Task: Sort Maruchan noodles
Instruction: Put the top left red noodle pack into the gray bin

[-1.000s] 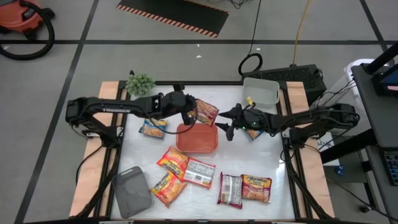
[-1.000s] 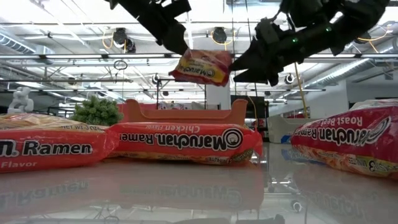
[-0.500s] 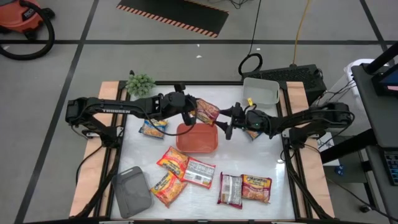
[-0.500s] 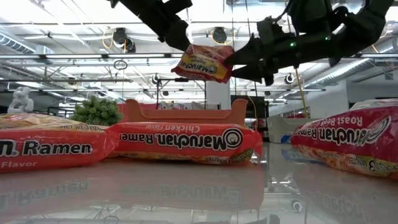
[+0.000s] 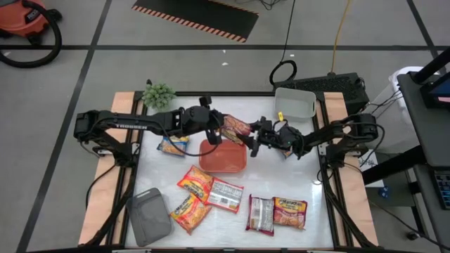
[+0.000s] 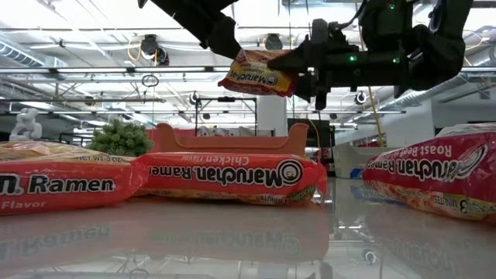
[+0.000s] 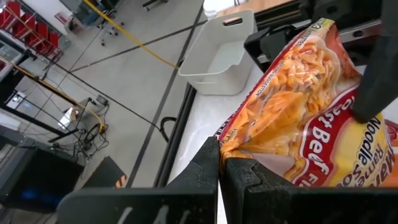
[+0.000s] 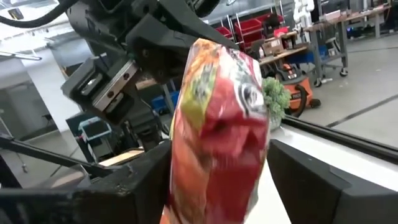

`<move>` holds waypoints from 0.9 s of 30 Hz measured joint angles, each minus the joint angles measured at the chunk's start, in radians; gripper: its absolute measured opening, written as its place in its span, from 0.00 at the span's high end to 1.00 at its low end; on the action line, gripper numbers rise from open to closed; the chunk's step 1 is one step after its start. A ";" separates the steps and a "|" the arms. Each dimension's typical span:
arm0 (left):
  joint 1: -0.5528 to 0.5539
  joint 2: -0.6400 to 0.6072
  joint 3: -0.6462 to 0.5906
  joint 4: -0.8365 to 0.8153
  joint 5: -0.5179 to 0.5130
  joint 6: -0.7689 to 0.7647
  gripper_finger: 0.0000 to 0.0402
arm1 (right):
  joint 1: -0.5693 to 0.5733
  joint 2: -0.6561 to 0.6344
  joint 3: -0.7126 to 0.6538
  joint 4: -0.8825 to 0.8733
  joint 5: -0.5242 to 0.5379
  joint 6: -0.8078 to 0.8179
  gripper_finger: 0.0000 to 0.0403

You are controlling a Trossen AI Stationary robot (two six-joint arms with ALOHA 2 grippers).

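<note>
A red and orange roast-beef Maruchan packet (image 5: 235, 127) hangs in the air above the red tray (image 5: 225, 158), and my left gripper (image 7: 221, 155) is shut on it. My right gripper (image 5: 252, 138) is open and comes level from the table's right. Its two fingers (image 8: 311, 180) stand on either side of the packet's free end (image 8: 217, 124). More Maruchan packets lie flat on the table: a blue-yellow one (image 5: 174, 144) at the left and several near the front (image 5: 195, 183). My left gripper pinches the packet's crimped end edge (image 7: 231, 142) between its two fingers. The fingers come from the table's left, slanting a little down. The packet is lifted clear over the red tray and sticks out from the fingers toward my right arm. My right gripper: I cannot tell whether its fingers touch the packet.
A white bin (image 5: 295, 103) stands at the back right, a grey tray (image 5: 150, 216) at the front left and a small green plant (image 5: 159, 93) at the back left. Two packets (image 5: 290, 212) lie near the front right edge.
My right gripper has moved toward the table's left and tipped up to level, and its open fingers now stand around the free end of the held packet. My left gripper has kept the packet in about the same place above the red tray.
</note>
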 joint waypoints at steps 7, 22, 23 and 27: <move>-0.017 0.000 0.000 -0.001 -0.003 -0.002 1.00 | -0.001 0.000 0.008 0.001 -0.004 -0.013 0.54; -0.033 -0.001 0.002 -0.079 -0.005 -0.128 0.92 | -0.007 -0.018 0.007 -0.017 -0.004 -0.097 0.65; -0.033 -0.001 0.002 -0.096 -0.005 -0.153 0.88 | -0.007 -0.023 0.007 -0.026 -0.004 -0.107 0.65; -0.033 -0.001 0.002 -0.141 -0.015 -0.180 0.71 | -0.012 -0.048 0.007 -0.065 -0.006 -0.143 0.65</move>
